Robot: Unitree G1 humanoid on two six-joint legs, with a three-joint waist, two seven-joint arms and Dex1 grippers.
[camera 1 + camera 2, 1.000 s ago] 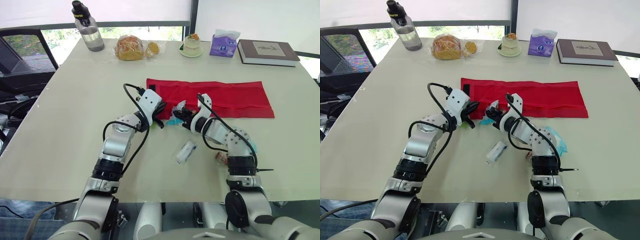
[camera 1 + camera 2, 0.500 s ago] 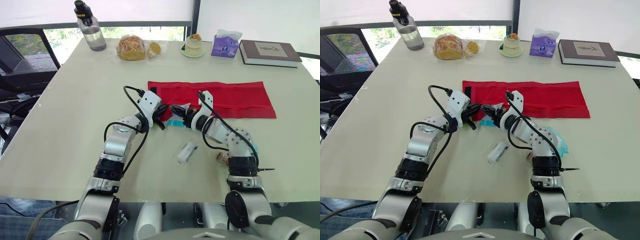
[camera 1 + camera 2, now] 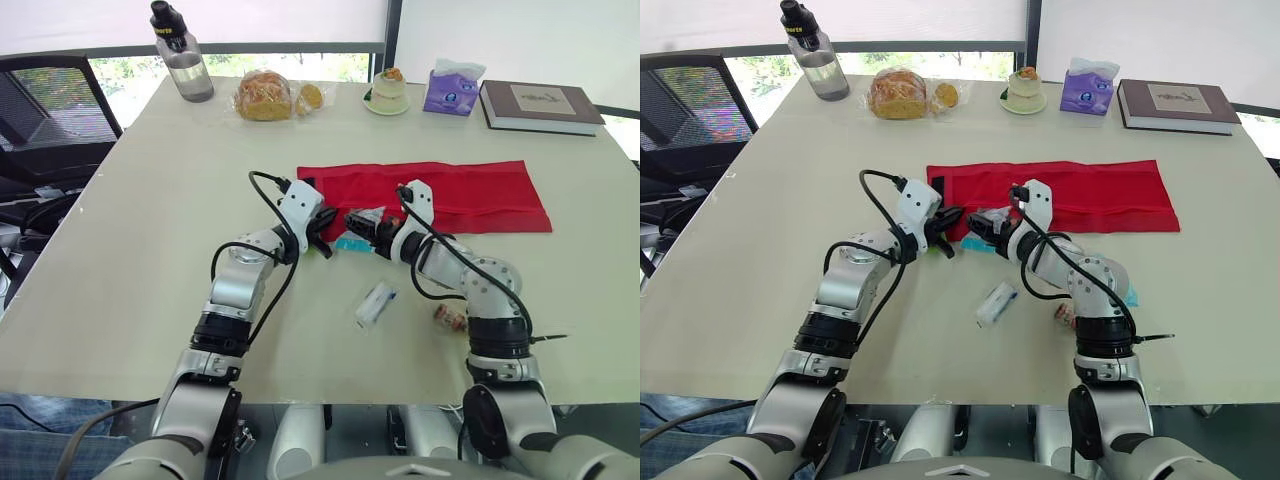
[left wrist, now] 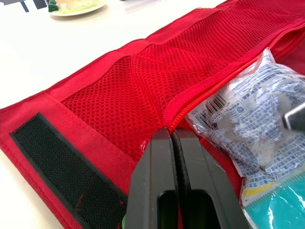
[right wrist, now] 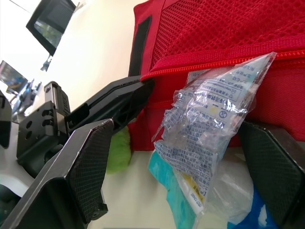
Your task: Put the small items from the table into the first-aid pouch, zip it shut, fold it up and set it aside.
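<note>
Red fabric and mesh: first-aid pouch spread flat and unfolded on the table, running off past the outer side of the right gripper. Clamped on its zipper edge at the near end, fingers pressed together: left gripper, just beside the black hook-and-loop strip. Zip parted just ahead of those fingertips, with the mesh pocket's mouth slightly lifted.

Facing it almost tip to tip, the right gripper, fingers spread wide. Between them a clear printed packet, its top corner at the parted zip. Cannot tell whether any of it is inside. Reaching 1 finger, clear of the other.

Directly under the right gripper, a teal packet on the table. Under the left gripper, something green. Nearer the robot than the right gripper, a white sachet. Beside the right forearm, 1 small wrapped item. Both loose and well apart from the pouch.

Outward of the left gripper, broad bare tabletop out to the edge. Far beyond both grippers, along the far edge: bottle, bagged bread, dessert on a plate, tissue pack, book.
</note>
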